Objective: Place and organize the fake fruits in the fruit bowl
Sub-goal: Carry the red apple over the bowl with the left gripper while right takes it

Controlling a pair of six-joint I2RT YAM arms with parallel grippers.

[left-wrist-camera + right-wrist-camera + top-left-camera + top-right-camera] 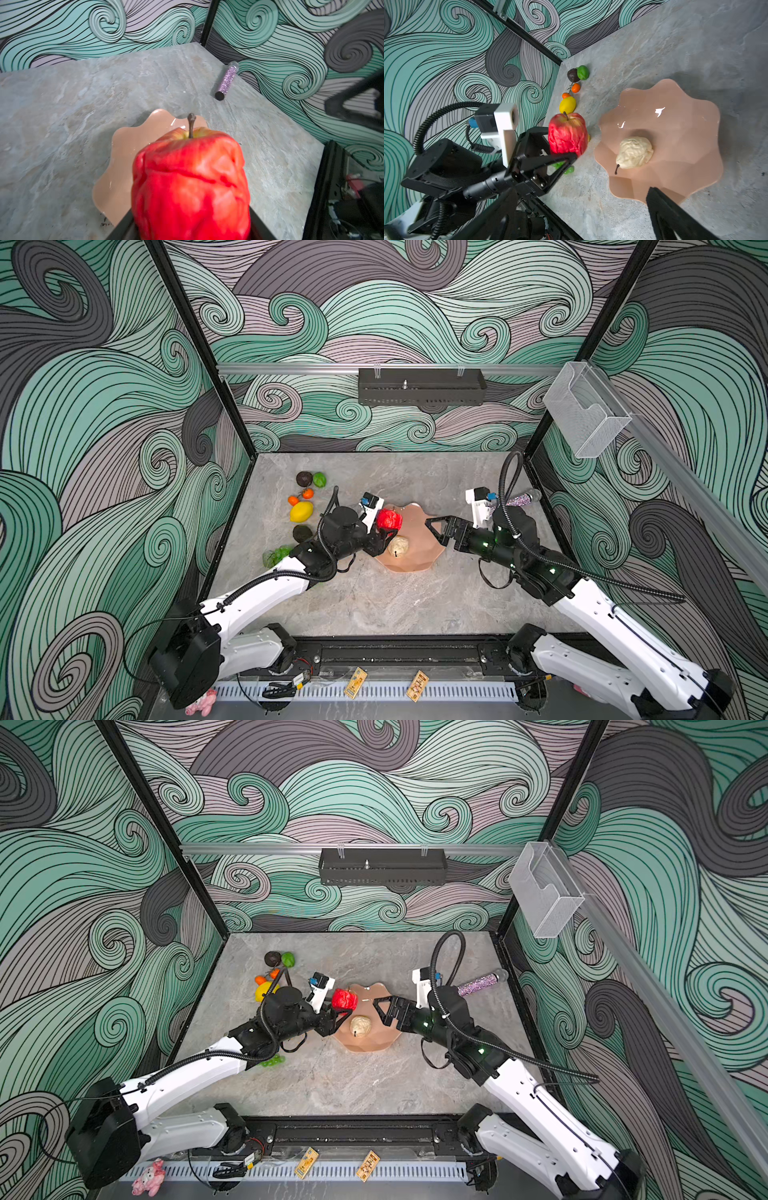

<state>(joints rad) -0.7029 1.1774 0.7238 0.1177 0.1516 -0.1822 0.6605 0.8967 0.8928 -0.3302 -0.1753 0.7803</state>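
Findings, both top views and wrist views:

- L tool (384, 525): jaws part open, clamped on the red apple (389, 519). We see the apple stem-up, held at the left rim of the pink bowl (417, 556); skin looks wrinkled.
- R tool (435, 531): jaws spread wide, nothing in them, over the bowl's right rim.
- Bowl contents: one beige pear (398, 546), lying on its side approx. mid-bowl, apart from the apple.
- Loose fruit on the counter (395, 605), left of the bowl, in a rough row along the left wall: dark avocado (304, 479) touching the lime (319, 480), two oranges (307, 493), lemon (301, 512), 2nd avocado (302, 533), grapes (277, 556) partly hidden by the L arm.
- Glitter tube (519, 501) lies near the right wall, behind the R arm.
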